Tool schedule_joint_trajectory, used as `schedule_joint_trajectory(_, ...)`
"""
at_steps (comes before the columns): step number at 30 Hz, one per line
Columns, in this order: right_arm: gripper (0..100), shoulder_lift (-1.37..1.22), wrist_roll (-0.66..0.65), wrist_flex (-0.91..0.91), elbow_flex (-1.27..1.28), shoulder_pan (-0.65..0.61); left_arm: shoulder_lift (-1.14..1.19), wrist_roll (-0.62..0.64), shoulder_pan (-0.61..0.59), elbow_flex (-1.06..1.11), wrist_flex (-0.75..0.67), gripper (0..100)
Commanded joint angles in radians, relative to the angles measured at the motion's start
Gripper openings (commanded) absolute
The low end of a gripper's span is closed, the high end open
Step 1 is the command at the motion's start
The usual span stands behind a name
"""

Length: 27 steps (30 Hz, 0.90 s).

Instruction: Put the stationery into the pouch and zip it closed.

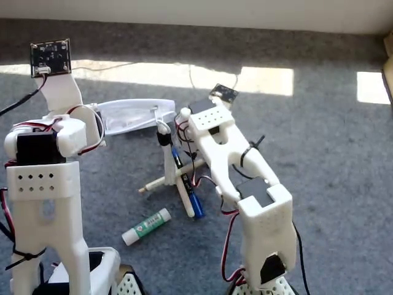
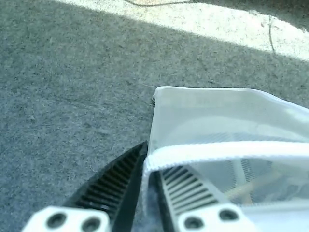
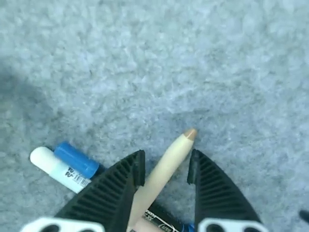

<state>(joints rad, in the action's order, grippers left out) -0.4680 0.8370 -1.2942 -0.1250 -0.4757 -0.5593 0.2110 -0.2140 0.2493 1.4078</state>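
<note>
Straddling the cream pencil (image 3: 159,180), the right hand (image 3: 166,155) is held released, one jaw on either side. A blue-and-white pen (image 3: 65,164) lies a little farther from the pouch (image 1: 132,117), the glue stick (image 1: 146,226) farthest. The pouch's rim is clenched in the left hand (image 2: 149,166). Picking up is judged the step in hand. Next, closing on the pencil and carrying it to the pouch mouth is called for.

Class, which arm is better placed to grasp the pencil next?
Right. The right end effector is open around the pencil; the left end effector is shut on the pouch edge.
</note>
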Motion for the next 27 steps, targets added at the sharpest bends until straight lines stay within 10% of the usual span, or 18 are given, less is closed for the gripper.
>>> schedule_joint_trajectory(1, 14.2, 0.024, 0.014, -0.013, -0.048, -0.01, 0.01, -0.011, -0.016, -0.022, 0.003, 1)
schedule_joint_trajectory(27, 2.7, 0.022, 0.005, -0.004, -0.051, 0.041, 0.01, -0.011, -0.016, -0.021, 0.005, 1)
